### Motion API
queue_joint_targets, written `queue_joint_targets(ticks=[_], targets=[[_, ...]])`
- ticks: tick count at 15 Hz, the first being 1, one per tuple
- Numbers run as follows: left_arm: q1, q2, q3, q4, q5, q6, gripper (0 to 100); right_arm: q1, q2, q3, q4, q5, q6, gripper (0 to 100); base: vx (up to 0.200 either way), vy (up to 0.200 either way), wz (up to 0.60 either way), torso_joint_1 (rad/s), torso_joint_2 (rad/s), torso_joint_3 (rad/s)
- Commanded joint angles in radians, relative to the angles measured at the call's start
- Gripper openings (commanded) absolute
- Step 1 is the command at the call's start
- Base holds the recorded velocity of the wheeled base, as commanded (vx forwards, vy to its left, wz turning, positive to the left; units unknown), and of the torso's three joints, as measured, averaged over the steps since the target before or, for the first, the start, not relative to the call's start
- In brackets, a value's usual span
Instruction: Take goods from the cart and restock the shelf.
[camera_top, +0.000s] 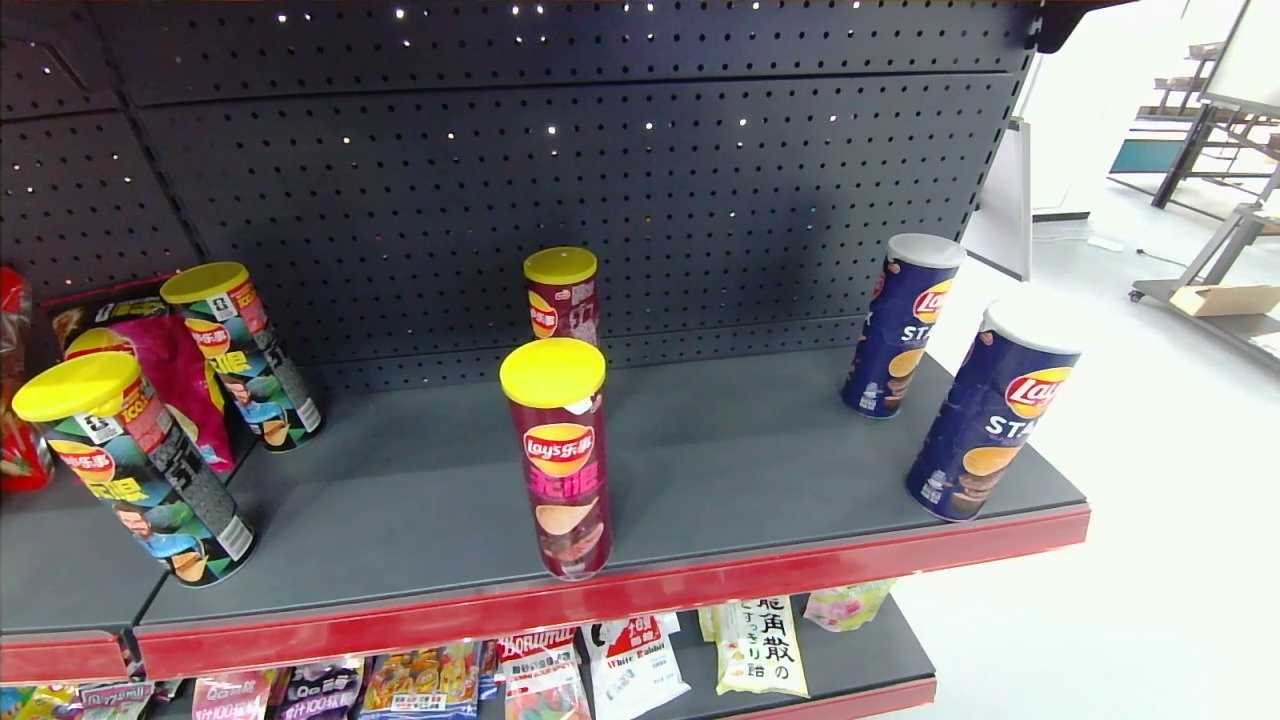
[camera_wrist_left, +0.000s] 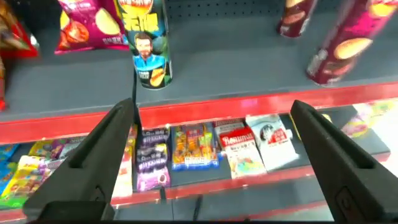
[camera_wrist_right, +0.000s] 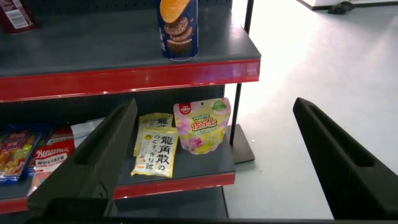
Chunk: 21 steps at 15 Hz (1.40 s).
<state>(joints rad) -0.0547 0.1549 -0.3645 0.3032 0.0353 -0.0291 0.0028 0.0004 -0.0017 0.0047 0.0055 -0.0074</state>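
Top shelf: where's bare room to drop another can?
Widest bare stretch of shelf: between the front maroon can and the two blue cans. A second gap lies between that maroon can and the green cans at left. Crowded: far left, where a pink bag crowds the green cans, and the lower shelf, packed with packets.

Along the shelf's (camera_top: 420, 500) front edge are stood a left can (camera_top: 130, 470), middle can (camera_top: 560, 460) and right can (camera_top: 990, 410); rear cans (camera_top: 561, 295) are set behind them.
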Motion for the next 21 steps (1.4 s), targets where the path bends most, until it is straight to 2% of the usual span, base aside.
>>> queue_joint_targets(ticks=[1,2,3,4,5,6,7,8,9,10,12,16,21], targets=[[0.004,-0.075,0.199,-0.144,0.04,-0.008,100,0.0,0.0,0.0,0.0,0.001,0.0,100,0.0,0.0,0.0,0.0,0.0,0.0],[0.038,-0.083,0.18,-0.125,0.054,-0.005,100,0.0,0.0,0.0,0.0,0.001,0.0,100,0.0,0.0,0.0,0.0,0.0,0.0],[0.076,-0.04,0.093,-0.075,0.054,-0.002,100,0.0,0.0,0.0,0.0,0.001,0.0,100,0.0,0.0,0.0,0.0,0.0,0.0],[0.087,0.015,0.015,0.005,0.052,-0.026,100,0.0,0.0,0.0,0.0,0.001,0.0,100,0.0,0.0,0.0,0.0,0.0,0.0],[0.087,0.018,0.001,0.05,0.054,-0.074,100,0.0,0.0,0.0,0.0,0.001,-0.002,100,0.0,0.0,0.0,0.0,0.0,0.0],[0.087,0.005,0.03,0.063,0.048,-0.081,100,0.0,0.0,0.0,-0.002,0.001,0.0,100,0.0,0.0,0.0,0.0,0.0,0.0],[0.085,-0.057,0.107,0.054,0.029,-0.08,100,0.0,0.0,0.0,0.0,0.001,0.0,100,0.0,0.0,0.0,0.0,0.0,0.0],[0.061,-0.155,0.202,-0.012,-0.049,-0.08,100,0.0,0.0,0.0,0.0,0.001,0.0,100,0.0,0.0,0.0,0.0,0.0,0.0],[0.061,-0.155,0.213,-0.041,-0.057,-0.091,100,0.0,0.0,0.0,0.0,0.001,0.0,100,0.0,0.0,0.0,0.0,0.0,0.0],[0.061,-0.155,0.292,-0.199,-0.06,-0.078,100,0.0,0.0,0.0,0.0,0.001,0.0,100,0.0,0.0,0.0,0.0,0.0,0.0],[0.061,-0.155,0.363,-0.343,-0.06,-0.06,100,0.0,0.0,0.0,0.0,0.001,0.0,100,0.0,0.0,0.0,0.0,0.0,0.0],[0.061,-0.155,0.355,-0.326,-0.078,-0.044,100,0.0,0.0,0.0,0.0,0.001,0.0,100,0.0,0.0,0.0,0.0,0.0,0.0],[0.061,-0.155,0.355,-0.325,-0.081,-0.048,100,0.0,0.0,0.002,0.0,0.001,0.0,100,-0.04,0.0,0.0,0.0,0.0,0.001]])
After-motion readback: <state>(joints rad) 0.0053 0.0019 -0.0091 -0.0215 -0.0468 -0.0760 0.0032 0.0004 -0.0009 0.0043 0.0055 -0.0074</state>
